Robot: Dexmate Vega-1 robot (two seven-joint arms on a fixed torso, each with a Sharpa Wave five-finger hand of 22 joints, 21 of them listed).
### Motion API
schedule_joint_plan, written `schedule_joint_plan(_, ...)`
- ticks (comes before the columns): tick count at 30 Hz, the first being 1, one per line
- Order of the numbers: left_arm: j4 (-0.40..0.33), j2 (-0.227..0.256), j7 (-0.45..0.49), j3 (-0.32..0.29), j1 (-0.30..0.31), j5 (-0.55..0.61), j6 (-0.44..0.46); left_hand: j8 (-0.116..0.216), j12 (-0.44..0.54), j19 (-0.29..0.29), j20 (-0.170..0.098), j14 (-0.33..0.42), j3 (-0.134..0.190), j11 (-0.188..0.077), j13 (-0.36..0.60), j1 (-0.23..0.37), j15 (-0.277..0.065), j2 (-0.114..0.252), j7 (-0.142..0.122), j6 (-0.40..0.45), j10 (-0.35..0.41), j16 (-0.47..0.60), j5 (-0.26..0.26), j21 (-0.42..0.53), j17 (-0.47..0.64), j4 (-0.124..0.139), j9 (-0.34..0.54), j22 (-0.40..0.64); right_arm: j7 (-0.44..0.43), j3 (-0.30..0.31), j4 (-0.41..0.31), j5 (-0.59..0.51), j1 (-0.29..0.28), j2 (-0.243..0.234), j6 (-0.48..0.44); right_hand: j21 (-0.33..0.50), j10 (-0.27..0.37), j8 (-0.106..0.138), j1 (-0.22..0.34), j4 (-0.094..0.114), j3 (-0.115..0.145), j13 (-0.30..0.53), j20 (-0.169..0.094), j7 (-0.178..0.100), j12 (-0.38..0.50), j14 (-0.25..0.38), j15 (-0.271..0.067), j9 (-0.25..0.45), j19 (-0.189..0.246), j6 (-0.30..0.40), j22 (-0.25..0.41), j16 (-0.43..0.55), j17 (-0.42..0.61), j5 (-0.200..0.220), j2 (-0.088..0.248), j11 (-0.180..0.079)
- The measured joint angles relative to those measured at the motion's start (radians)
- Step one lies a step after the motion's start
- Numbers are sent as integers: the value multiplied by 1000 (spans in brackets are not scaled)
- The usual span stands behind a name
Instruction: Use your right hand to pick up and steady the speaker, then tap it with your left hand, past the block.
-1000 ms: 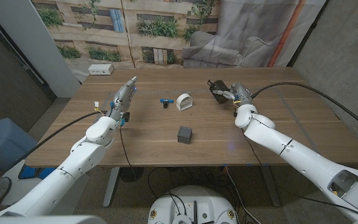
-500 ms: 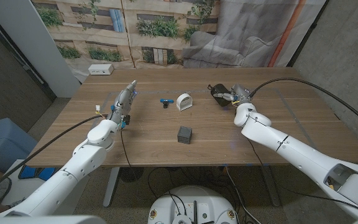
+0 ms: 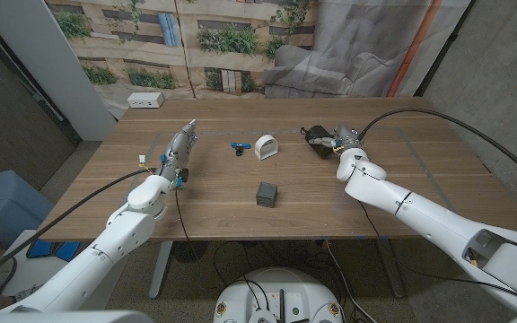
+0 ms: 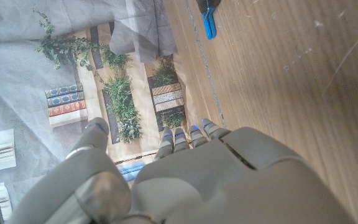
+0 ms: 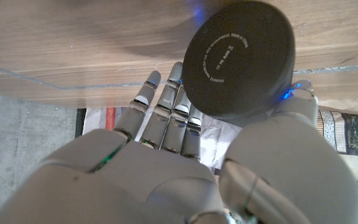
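wooden table point(image 3: 330, 193) before plant-print backdrop point(image 3: 240, 36); right hand point(image 3: 337, 139) fingers holding speaker point(image 3: 315, 136); left fingers straight.

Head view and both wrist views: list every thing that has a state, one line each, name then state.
speaker: held in the right hand, round base facing the wrist camera.
right hand: grips the speaker.
left hand: holds nothing, fingers stretched out.
block: on the table, untouched.
white arch piece: standing on the table.
blue clip: lying on the table.
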Motion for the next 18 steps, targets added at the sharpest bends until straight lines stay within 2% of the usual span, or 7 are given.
schedule_joint_plan(14,10,1,-1,5,-11,0,8,0,0,2,-2,5,0,5,0,-9,5,1,0,0,5,0,4,-6,0,0,0,0,17,-31,20,-27,21,15,-37,0,-1,2,0,7,-7,2,7,-15,-15,-3,-2,0,7,-15,0,-7,5,-4,0,-1)
schedule_joint_plan(18,12,0,-2,5,-12,-2,8,0,0,2,-2,5,0,6,0,-13,5,5,0,0,5,0,4,-6,0,0,0,0,20,-37,22,-32,24,18,-45,0,-13,-6,0,12,-12,6,13,-24,-24,-19,0,0,1,-24,0,-12,8,-5,0,-13)
